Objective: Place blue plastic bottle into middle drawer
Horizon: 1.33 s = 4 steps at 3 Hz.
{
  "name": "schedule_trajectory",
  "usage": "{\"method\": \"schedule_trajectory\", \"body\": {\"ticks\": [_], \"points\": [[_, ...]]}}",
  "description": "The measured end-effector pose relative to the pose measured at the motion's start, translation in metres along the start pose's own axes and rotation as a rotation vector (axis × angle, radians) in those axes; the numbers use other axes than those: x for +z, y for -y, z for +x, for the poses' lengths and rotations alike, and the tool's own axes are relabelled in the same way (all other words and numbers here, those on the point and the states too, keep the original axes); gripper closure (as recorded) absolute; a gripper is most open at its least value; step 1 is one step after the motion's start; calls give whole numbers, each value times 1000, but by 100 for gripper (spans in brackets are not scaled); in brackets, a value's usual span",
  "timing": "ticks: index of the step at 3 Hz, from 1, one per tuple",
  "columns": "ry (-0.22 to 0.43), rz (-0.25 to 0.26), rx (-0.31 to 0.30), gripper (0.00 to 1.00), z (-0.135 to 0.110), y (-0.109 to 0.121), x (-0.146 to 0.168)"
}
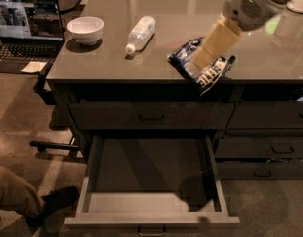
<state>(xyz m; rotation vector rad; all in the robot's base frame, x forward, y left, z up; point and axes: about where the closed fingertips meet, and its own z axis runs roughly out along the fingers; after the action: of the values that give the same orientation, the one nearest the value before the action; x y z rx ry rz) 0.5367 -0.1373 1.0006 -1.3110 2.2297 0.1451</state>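
- One drawer is pulled out nearest the camera: the wide, shallow dark grey middle drawer (151, 221), with a lighter grey floor. Nothing visible in it. Shadow sits at its 4 o'clock corner.
- Person's trousered leg and dark shoe (27, 201) are on the floor at 8 o'clock of the drawer, apart from it.
- Flat-fronted top drawer (151, 115) directly above is closed.
- Cream-coloured gripper (199, 60) hangs over the dark blue-and-white snack bag (216, 73) at the counter's front edge. Contact with the bag is unclear. Can't tell whether the gripper is apart or together.
- Small clear blue plastic bottle (140, 33) lies on its side on the grey countertop (156, 78), at 10 o'clock from the gripper and well apart. White cap points to 7 o'clock. Not yet picked.
- Handling, my read: light, thin-walled and smooth, so it should roll if nudged and dent under a hard squeeze.
- Take it across the labelled mid-body, square to the long axis, with moderate force. Avoid the tapered neck.
- White round ceramic bowl (85, 28) is at 9 o'clock of the bottle. Open black laptop (27, 26) is further left.
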Motion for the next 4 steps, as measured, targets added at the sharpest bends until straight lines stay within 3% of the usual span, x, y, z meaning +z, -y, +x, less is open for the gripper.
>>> {"method": "schedule_trajectory", "body": {"ticks": [1,2,3,4], "points": [[65,-10,158,0,-42,28,41],[112,-11,358,0,-59,57,85],[158,31,527,0,-75,79,109],[205,95,666,0,-93,97,113]]}}
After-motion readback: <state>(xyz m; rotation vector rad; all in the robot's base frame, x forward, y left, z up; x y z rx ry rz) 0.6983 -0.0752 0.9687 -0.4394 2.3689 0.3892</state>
